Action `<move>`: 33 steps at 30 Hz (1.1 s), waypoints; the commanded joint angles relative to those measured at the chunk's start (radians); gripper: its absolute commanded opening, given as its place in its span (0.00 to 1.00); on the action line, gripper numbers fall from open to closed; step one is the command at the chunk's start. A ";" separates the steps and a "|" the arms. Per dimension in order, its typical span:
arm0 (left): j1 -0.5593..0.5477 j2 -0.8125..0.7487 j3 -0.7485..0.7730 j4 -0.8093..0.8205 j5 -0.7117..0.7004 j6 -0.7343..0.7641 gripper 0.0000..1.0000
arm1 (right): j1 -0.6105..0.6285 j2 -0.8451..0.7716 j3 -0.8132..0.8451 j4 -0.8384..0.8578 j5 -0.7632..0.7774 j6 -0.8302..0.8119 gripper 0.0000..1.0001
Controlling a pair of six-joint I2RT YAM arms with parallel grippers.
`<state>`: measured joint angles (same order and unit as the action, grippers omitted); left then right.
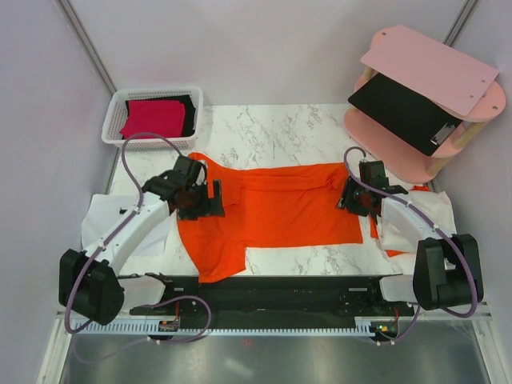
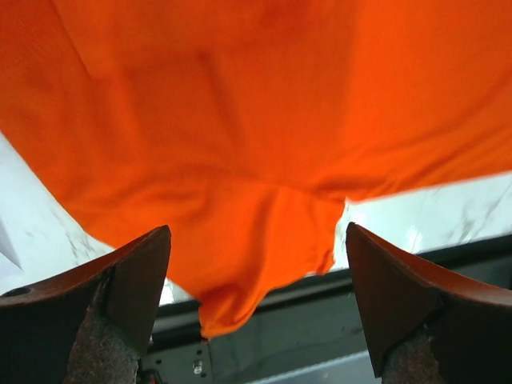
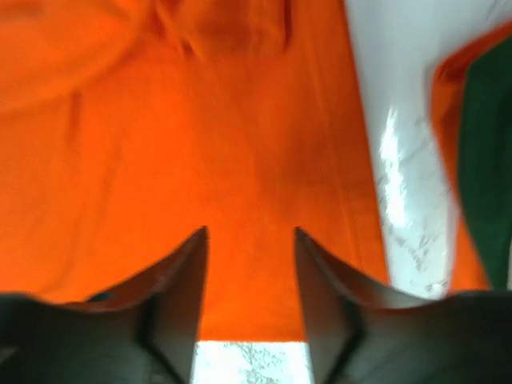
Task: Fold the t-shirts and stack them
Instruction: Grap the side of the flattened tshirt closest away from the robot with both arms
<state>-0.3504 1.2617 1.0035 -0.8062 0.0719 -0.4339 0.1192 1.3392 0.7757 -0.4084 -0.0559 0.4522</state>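
Orange t-shirt (image 1: 276, 212): one item, spread mostly flat on the middle of the marble table (image 1: 272, 140), long side running 9 to 3 o'clock. One sleeve (image 1: 216, 260) trails toward 7 o'clock; in the left wrist view its tip (image 2: 240, 304) hangs past the table's near edge. Rumpled folds at its 2 o'clock corner.

Crimson-red t-shirt (image 1: 152, 118): folded, on top inside the white basket (image 1: 116, 108) at 11 o'clock of the table.

Black t-shirt (image 1: 190, 112): in the same basket, under and beside the crimson one.

Left arm (image 1: 132, 224): wrist over the orange shirt's 9 o'clock edge. Left jaws spread wide, nothing between them, cloth (image 2: 256, 120) lying below.

Right arm (image 1: 408, 224): wrist at the shirt's 3 o'clock edge. Right jaws partly apart over flat orange cloth (image 3: 160, 120) near the hem, no fold pinched between them.

Black clipboard (image 1: 404, 112): tilted on the pink shelf unit (image 1: 432, 60) at 2 o'clock.

White sheets (image 1: 104, 220): beneath both arms at the table's sides.
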 commanded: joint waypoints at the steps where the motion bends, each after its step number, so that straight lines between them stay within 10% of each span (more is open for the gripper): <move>1: -0.134 -0.094 -0.121 -0.039 -0.001 -0.124 0.95 | -0.004 -0.044 -0.084 -0.036 -0.116 0.083 0.48; 16: -0.702 0.044 -0.181 -0.174 -0.287 -0.492 0.95 | -0.010 -0.396 -0.208 -0.227 -0.039 0.175 0.45; 20: -0.749 0.057 -0.207 -0.168 -0.326 -0.546 0.96 | -0.029 -0.390 -0.185 -0.297 0.024 0.207 0.31; 33: -0.844 0.130 -0.253 -0.165 -0.385 -0.624 0.96 | -0.052 -0.523 -0.242 -0.391 0.117 0.329 0.33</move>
<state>-1.1725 1.3651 0.7609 -0.9634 -0.2462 -0.9848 0.0734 0.8455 0.5022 -0.7555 0.0051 0.7277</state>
